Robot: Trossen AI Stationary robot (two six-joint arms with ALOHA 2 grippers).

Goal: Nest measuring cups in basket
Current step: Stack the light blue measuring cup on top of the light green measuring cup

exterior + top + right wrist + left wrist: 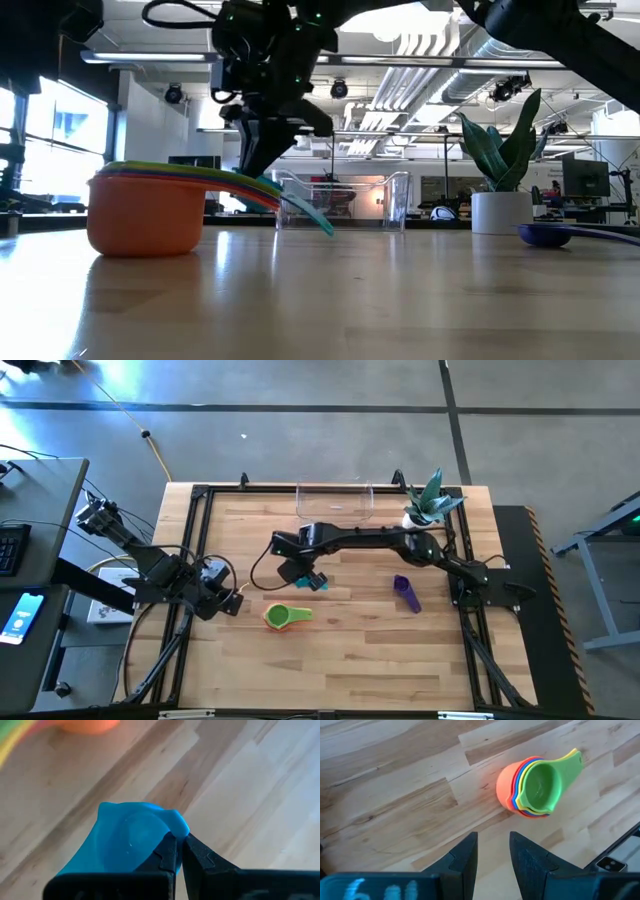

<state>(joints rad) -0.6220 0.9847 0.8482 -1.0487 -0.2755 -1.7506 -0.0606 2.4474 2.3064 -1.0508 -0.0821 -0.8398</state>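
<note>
Right gripper: our right gripper [179,851] is clamped on the rim of the teal cup [131,840], held above the table near its middle, just beyond the stack.
Left gripper: our left gripper [493,855] has its fingers parted and holds nothing; it waits at the table's left side, pointed at the stack.
Teal cup: we judge it light, stiff and slick plastic; a pinch on the thin rim could let it swivel, so the flat handle looks the surer hold.
Stack: nested cups [536,786] stand on the wood, orange outermost, green innermost, handles fanned together.
Purple cup: it [405,592] lies alone to the right, well apart from the stack.
Basket: the clear basket [334,501] sits at the far edge beside the plant pot [419,516], with no cups in it that we can see.
High view: we get the whole layout here, but the teal cup [312,581] shows only as a small spot under the wrist.
Low view: we see the stack [150,207] side-on with handles sloping down, and the basket [342,201] behind it.
Right wrist view: only here do we see the grip point itself.
</note>
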